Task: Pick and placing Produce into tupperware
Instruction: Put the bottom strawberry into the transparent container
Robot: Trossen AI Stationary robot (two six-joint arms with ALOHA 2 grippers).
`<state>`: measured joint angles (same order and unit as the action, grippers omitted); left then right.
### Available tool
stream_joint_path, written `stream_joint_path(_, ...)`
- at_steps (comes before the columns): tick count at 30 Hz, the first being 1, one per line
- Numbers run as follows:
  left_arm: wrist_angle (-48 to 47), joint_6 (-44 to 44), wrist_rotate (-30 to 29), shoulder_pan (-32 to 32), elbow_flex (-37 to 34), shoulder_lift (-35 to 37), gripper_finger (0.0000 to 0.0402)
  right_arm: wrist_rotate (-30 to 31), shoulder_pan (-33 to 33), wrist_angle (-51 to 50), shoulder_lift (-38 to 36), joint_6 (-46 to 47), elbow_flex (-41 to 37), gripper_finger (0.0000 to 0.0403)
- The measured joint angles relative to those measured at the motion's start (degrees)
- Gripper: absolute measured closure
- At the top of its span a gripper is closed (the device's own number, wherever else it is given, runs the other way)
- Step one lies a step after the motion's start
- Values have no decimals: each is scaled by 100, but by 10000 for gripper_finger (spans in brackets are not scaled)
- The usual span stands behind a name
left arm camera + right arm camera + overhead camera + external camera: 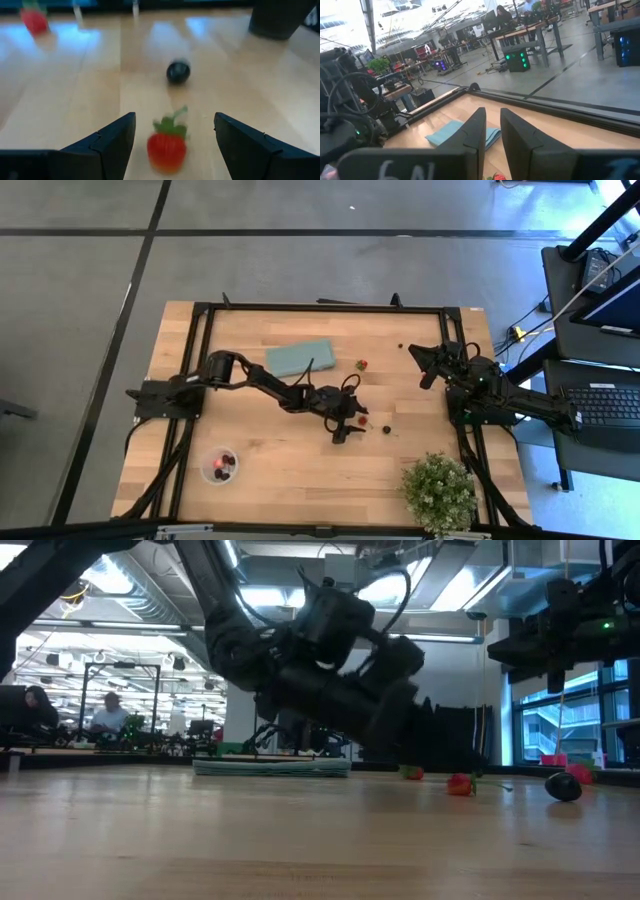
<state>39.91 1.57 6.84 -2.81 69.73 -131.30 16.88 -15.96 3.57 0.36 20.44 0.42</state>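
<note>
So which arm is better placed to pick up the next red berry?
The left one, I think. Its end effector is open, with a red berry lying between the fingers, near the table's middle. The right end effector waits at the table's right side, raised and nearly shut.

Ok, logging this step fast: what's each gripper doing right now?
Left gripper: open, fingers either side of a red strawberry, not gripping it.
Right gripper: nearly closed, holding nothing, waiting at the table's right edge.
</note>
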Motion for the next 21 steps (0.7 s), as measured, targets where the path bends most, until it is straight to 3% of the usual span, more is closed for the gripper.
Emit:
stream_joint_path(10, -72, -399, 131, 6, 286, -318, 146, -1, 1, 0, 0, 5, 1, 342)
stream_joint_path(21, -167, -490, 70, 11, 293, -311, 207, -1, -1, -2, 0, -5, 1, 342)
